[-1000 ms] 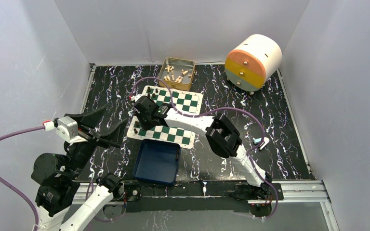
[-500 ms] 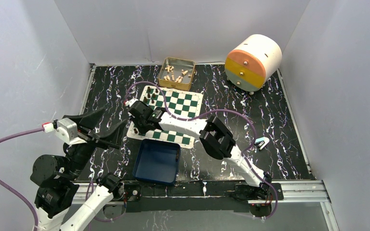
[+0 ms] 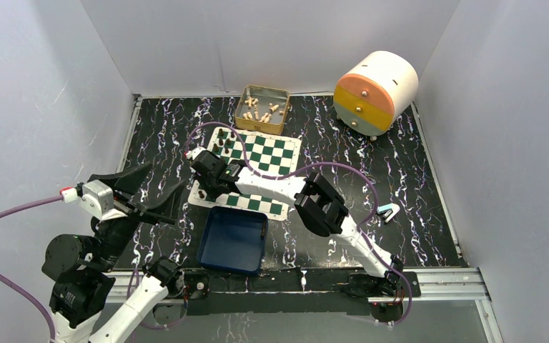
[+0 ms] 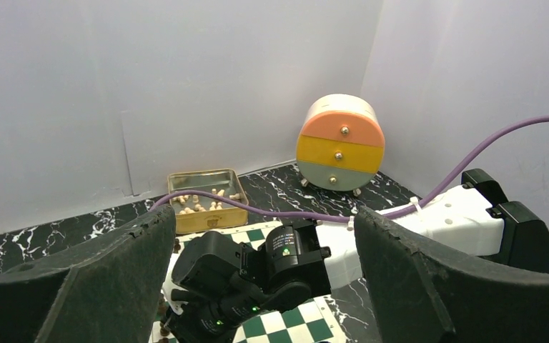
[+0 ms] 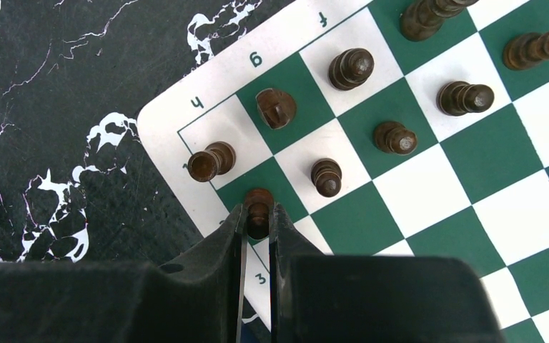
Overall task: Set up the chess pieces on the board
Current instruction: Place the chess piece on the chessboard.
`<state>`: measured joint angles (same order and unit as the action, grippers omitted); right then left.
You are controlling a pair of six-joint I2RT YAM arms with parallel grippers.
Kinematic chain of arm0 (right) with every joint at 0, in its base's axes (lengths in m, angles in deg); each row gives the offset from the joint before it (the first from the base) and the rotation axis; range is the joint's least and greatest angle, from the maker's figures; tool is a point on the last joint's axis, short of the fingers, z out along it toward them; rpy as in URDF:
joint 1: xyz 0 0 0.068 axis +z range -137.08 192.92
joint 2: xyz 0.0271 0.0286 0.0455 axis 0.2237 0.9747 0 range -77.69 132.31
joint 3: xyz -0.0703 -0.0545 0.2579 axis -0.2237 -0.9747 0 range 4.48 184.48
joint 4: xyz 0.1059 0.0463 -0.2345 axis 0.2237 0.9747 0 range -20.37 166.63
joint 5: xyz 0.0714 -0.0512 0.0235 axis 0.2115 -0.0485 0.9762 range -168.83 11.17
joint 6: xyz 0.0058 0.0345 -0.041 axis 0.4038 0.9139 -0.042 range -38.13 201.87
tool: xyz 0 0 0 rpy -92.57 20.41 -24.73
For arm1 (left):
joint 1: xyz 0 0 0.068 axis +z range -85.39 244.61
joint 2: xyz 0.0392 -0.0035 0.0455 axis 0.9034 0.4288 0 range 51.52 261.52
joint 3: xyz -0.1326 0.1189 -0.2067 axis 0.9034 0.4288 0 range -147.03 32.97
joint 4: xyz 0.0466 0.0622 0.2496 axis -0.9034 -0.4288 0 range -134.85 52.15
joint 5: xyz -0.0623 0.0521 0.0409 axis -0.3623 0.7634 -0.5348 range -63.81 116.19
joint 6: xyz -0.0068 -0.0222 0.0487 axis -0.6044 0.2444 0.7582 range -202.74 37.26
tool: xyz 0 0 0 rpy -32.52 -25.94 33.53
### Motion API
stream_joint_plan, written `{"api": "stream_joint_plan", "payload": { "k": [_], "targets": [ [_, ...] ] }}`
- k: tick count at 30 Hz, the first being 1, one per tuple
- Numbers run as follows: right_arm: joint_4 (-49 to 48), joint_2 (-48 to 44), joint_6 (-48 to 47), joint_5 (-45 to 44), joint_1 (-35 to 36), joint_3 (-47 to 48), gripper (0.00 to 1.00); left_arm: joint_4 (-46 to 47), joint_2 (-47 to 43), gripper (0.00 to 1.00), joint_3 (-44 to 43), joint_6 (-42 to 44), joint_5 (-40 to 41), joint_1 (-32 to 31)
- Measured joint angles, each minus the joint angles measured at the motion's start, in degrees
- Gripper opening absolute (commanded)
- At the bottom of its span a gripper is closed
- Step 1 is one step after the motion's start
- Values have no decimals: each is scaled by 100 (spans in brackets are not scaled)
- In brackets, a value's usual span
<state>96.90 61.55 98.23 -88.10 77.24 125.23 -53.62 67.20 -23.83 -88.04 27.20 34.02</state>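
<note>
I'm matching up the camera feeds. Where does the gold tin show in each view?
Top external: gold tin at upper centre, just beyond the board.
Left wrist: gold tin left of centre, behind the board.
Right wrist: not in it.
Shared landmark: the board, in all three views.

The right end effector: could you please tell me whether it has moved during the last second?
Yes. The right end effector shifted left against the gold tin, toward the chessboard's left edge.

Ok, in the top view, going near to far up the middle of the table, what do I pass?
Blue rectangular tray, green-and-white checkered chess mat, open gold metal tin.
</note>
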Motion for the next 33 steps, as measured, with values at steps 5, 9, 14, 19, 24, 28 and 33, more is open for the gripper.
{"api": "stream_joint_plan", "payload": {
  "k": [5,9,14,19,24,28,33],
  "targets": [
    [0,20,-4,15,0,37,25,-28,-20,92,-28,35,4,0],
    [0,48,4,52,0,68,31,-59,-20,92,-28,35,11,0],
    [0,55,2,153,0,68,35,-61,-20,93,-28,61,4,0],
    [0,55,20,188,0,68,36,-83,-20,93,-28,63,4,0],
    [0,52,50,216,0,68,39,-155,-20,93,-28,61,70,0],
    [31,22,109,214,0,68,42,-345,-15,94,-28,20,304,0],
    [90,-275,166,195,0,-26,44,-608,28,94,-28,-308,828,0]
  ]
}}
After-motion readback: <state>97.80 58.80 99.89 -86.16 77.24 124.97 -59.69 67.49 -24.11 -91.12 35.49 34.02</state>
